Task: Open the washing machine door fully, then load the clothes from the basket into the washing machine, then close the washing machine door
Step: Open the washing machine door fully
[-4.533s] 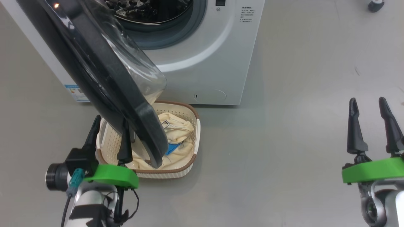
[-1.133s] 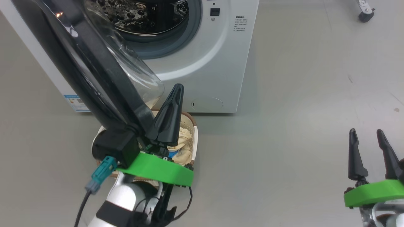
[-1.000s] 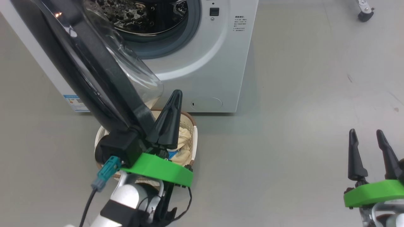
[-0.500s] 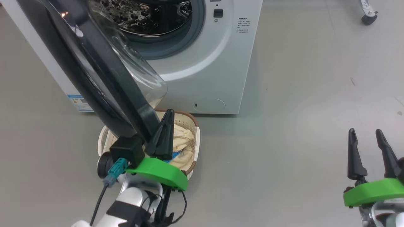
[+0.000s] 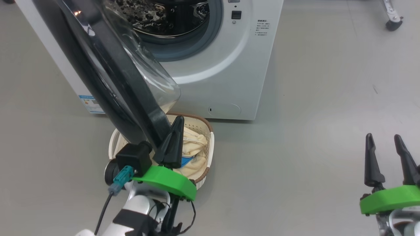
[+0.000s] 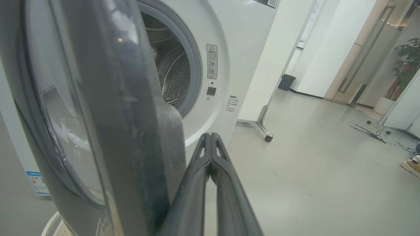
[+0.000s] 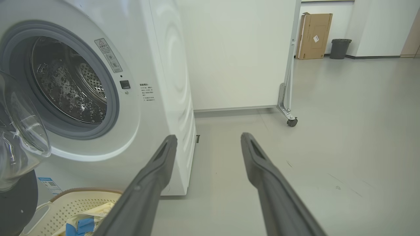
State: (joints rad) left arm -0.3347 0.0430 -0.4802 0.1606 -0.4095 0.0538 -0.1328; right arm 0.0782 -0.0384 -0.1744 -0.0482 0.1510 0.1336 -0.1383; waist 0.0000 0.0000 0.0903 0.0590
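Left hand (image 5: 179,118) raised, tapered tips pressed together, beside glossy black door (image 5: 144,105) rim

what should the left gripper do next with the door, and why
Probably sweep the shut left gripper leftward against the inner edge of the washing machine door to swing it wider. The door stands only partly open, its rim hanging over the basket and covering part of the clothes, and the gripper sits right beside that edge.

One washing machine (image 5: 229,65), one door (image 5: 131,88), one basket (image 5: 198,125), one heap of clothes (image 5: 197,144), two tools: left tool (image 5: 178,119), right tool (image 5: 383,136)
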